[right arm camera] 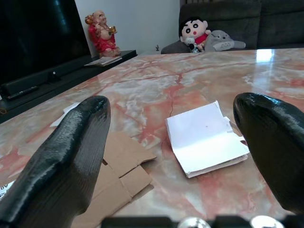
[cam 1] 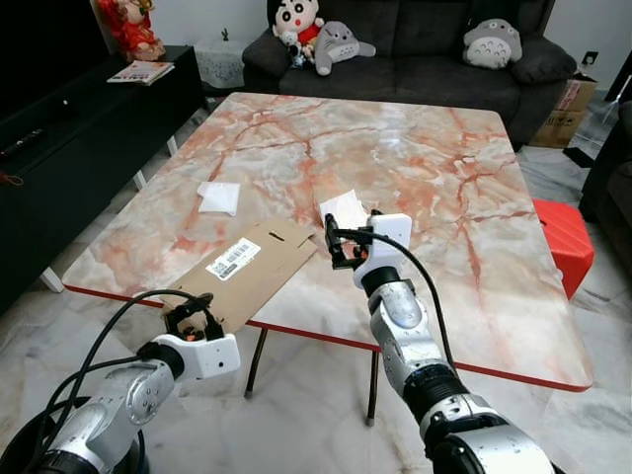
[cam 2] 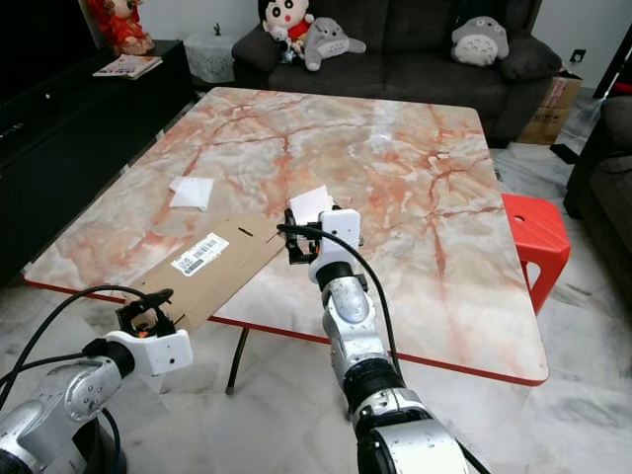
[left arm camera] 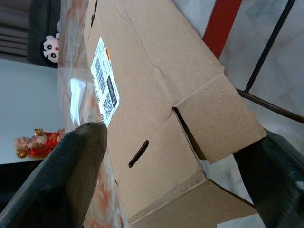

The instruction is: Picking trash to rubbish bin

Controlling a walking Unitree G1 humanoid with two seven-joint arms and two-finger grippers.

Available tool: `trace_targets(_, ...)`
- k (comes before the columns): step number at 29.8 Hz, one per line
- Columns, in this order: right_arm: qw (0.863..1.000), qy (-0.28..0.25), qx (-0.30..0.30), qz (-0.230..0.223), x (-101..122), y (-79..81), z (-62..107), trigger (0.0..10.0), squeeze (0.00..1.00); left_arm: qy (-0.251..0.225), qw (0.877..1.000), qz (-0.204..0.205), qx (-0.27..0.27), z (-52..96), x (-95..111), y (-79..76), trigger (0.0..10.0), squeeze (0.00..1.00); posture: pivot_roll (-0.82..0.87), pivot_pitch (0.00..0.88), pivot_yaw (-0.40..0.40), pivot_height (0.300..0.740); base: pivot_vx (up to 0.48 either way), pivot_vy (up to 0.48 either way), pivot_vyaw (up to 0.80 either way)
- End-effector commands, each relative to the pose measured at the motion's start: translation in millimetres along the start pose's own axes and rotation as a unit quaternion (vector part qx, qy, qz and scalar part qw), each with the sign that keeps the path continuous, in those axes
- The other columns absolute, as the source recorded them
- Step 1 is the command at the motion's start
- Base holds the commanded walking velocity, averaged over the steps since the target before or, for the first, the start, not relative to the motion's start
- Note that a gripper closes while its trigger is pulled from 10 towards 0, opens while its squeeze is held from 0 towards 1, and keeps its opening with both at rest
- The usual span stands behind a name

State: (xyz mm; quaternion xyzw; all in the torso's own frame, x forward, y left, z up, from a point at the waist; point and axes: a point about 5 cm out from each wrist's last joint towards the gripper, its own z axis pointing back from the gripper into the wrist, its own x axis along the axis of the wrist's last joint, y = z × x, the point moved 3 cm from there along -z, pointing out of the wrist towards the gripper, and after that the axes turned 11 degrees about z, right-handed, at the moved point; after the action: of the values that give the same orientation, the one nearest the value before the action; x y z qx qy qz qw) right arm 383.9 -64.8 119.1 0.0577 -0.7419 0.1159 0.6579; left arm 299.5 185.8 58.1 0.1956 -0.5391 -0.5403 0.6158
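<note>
paper (cam 1: 345, 208): white, folded, flat on the worktop (cam 1: 415, 158) near its middle front; just beyond the right gripper, between whose spread fingers it is framed in the right wrist view, untouched.

tissue (cam 1: 218, 197): white, crumpled, lying on the worktop's left part, well apart from the paper.

cardboard (cam 1: 252, 269): brown, flattened, with a white barcode label (cam 1: 233, 258); laid at the front left of the worktop, one end projecting past the red edge. its near corner is seen close between the left fingers in the left wrist view; contact cannot be told.

right gripper (cam 1: 337, 243): held low over the worktop, just short of the paper, beside the cardboard's far corner; fingers (right arm camera: 71, 156) parted wide, nothing held.

left gripper (cam 1: 192, 315): held level with and just before the worktop's front edge, at the cardboard's overhanging end; fingers (left arm camera: 71, 175) parted, nothing clasped.

worktop: marble-patterned, pink and white, red-rimmed, on thin dark legs.

stool (cam 1: 565, 242): red, on the floor at the worktop's right.

sofa (cam 1: 415, 49): dark, beyond the worktop, with plush toys (cam 1: 316, 30) seated on it.

cabinet (cam 1: 89, 128): black, low, at the left; a red figurine (cam 1: 130, 27) and a magazine (cam 1: 141, 71) are set on it.
</note>
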Motion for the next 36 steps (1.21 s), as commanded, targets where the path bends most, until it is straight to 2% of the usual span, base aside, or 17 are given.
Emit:
trace_targets(1,1.000,-0.008,0.000,-0.003,5.3,-0.1,-3.2,10.0,0.00,-0.002,1.000,-0.012,-0.009,-2.1,0.9,-3.4,0.0,0.00,0.03,0.034,0.000,0.740,0.000,0.000,0.00)
trace_targets(36,1.000,-0.009,-0.001,-0.006,5.5,0.6,-3.4,10.0,0.00,-0.004,1.000,-0.014,-0.010,-4.1,1.2,-4.6,0.0,0.00,0.03,0.021,0.006,0.740,0.000,0.000,0.00)
